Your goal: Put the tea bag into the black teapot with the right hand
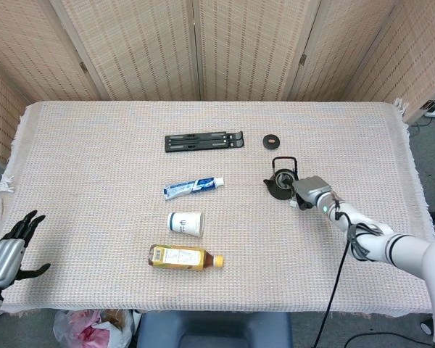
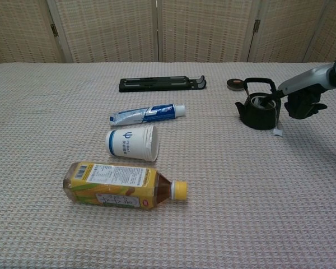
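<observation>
Table (image 1: 94,145), under a woven cloth, holds everything. The right arm reaches in low from the far side of the right hand (image 2: 302,103), which hangs just beside the teapot (image 2: 259,112); a finger (image 2: 273,100) points over the pot's rim, the others curl in. Cannot tell whether it has hold of anything.

Left hand (image 1: 7,250) sits well apart at the opposite table edge, fingers spread, holding nothing.

Black stand (image 2: 162,84) lies flat, well off from the right hand, toward the screen side. Bottle (image 2: 120,185) on its side, yellow cap, farthest from the right hand on the near side. Cup (image 2: 132,142) on its side just beyond the bottle. Toothpaste (image 2: 147,114) between cup and stand.

Teapot upright, handle raised, lid off. Tea bag (image 2: 261,102) down inside the pot's mouth, right at the fingertip. Lid (image 2: 233,84) beyond the pot. The bag's string runs over the rim; its tag (image 2: 278,133) rests on the cloth below the hand.
</observation>
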Robot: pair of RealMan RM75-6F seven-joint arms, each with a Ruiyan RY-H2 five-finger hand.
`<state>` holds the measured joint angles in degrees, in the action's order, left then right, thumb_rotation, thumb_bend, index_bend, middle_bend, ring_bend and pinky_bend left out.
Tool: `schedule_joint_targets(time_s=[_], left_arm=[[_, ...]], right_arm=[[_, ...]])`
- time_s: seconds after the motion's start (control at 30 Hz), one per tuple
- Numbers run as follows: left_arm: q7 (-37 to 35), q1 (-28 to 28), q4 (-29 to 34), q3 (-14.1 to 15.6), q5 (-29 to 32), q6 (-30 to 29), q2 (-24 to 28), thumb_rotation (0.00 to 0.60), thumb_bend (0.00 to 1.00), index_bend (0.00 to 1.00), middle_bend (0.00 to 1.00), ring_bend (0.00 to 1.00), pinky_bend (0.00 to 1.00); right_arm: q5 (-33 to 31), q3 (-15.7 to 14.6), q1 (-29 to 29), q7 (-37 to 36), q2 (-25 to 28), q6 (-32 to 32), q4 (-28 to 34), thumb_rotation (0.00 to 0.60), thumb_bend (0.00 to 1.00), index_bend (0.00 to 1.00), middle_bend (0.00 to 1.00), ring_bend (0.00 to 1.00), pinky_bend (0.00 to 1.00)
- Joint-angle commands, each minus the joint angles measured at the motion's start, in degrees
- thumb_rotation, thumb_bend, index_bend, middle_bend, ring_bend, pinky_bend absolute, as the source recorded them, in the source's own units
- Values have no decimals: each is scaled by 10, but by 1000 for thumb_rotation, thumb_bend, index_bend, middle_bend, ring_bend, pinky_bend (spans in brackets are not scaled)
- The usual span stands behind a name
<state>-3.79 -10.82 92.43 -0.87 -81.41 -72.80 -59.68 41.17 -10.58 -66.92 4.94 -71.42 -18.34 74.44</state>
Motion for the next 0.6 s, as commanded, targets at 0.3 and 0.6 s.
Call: schedule_joint_targets(time_s=[0.3, 0.6], left_arm=[[-1, 1, 1, 1, -3, -3, 0, 600, 232, 0, 0, 118, 318], [1, 6, 4, 4, -12, -14, 1, 600, 232, 0, 0, 117, 318]], right_arm=[[1, -3, -6, -9, -5, 4, -4, 600, 1000, 0, 826, 773, 792], [23, 18, 15, -30, 75, -37, 89, 600, 1000, 0, 823, 773, 792]])
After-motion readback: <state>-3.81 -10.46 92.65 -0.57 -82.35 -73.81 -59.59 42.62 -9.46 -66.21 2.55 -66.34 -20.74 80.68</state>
